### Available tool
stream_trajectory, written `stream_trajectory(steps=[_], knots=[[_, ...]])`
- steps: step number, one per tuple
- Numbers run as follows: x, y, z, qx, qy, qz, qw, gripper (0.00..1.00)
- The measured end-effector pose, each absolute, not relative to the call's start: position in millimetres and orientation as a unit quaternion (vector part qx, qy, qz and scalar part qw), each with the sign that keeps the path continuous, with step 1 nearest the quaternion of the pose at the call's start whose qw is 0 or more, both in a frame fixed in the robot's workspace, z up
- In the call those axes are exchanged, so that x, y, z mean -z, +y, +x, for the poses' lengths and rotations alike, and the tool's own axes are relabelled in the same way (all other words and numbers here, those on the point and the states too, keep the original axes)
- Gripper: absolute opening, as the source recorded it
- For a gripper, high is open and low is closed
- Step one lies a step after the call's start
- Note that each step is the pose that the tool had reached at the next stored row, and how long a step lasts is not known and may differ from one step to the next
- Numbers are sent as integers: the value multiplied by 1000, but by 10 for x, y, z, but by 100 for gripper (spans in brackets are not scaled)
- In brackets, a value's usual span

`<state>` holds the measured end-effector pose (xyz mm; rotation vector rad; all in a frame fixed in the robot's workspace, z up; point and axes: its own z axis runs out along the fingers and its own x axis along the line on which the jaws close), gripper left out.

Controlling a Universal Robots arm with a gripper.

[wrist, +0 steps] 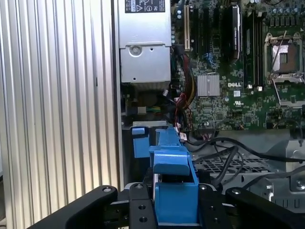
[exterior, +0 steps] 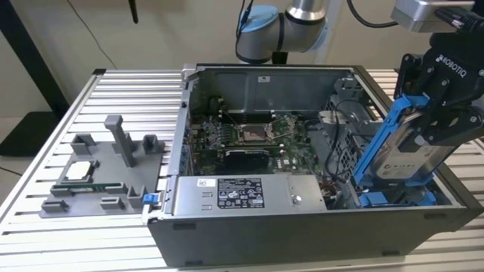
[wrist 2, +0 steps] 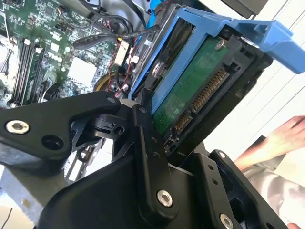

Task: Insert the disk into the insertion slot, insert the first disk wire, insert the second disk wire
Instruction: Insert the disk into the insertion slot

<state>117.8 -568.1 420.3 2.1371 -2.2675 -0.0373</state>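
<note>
Blue plastic frames the disk, which is seen grasped by the gripper at about 3 o'clock in the exterior view. The black fingers are clenched on the flat sides of the disk, near its upper end. The disk is held steeply tilted, with its upper end leaning toward 1 o'clock. Its lower end is sunk into the drive bay, at the corner of the open computer case that lies toward 4 o'clock. A second blue carrier piece is seen lying in the bay just beneath that lower end; whether the two touch cannot be told.

In the second wrist view the green circuit board and the connector row of the disk are shown between the clamped fingers. A person's hand is seen beyond the case. In the first wrist view the blue frame of the disk is shown gripped above the bay, with black cables close beside it.

Within the case, the motherboard is placed near the centre and the grey power supply toward 6 o'clock. On the slatted metal table, a grey fixture tray is set at 9 o'clock, well apart from the gripper.
</note>
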Motion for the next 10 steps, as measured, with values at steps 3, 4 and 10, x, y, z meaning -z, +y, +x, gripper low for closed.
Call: stream_trajectory(steps=[3,4,10], knots=[[-4170,-5690,1179,12,-727,686,12,0],[-4161,-5693,1179,12,-727,686,12,0],[-4112,-5707,1179,13,-727,686,12,0]])
